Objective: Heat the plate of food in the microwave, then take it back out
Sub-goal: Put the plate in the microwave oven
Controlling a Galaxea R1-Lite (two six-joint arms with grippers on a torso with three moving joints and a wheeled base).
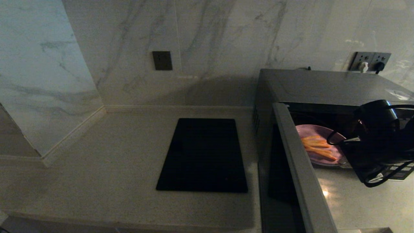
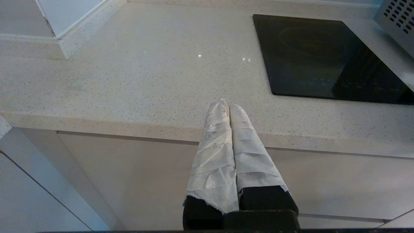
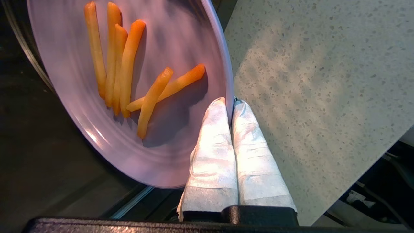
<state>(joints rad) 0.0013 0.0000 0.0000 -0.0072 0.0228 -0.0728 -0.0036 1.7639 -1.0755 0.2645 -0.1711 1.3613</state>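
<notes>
The microwave (image 1: 323, 85) stands at the right with its door (image 1: 300, 168) swung open toward me. The lilac plate of food (image 1: 315, 142) sits in the opening, orange fries (image 3: 126, 64) lying across it. My right gripper (image 3: 230, 102) is shut on the rim of the plate (image 3: 181, 129), one taped finger on top and one beneath. In the head view the right arm (image 1: 378, 139) hides the fingers. The plate is tilted, part over the dark oven floor and part over the counter (image 3: 307, 81). My left gripper (image 2: 229, 105) is shut and empty, parked low before the counter's front edge.
A flat black slab (image 1: 203, 155) lies on the speckled counter left of the microwave and also shows in the left wrist view (image 2: 323, 55). Marble walls close the back and left. Wall sockets (image 1: 370, 63) sit behind the microwave.
</notes>
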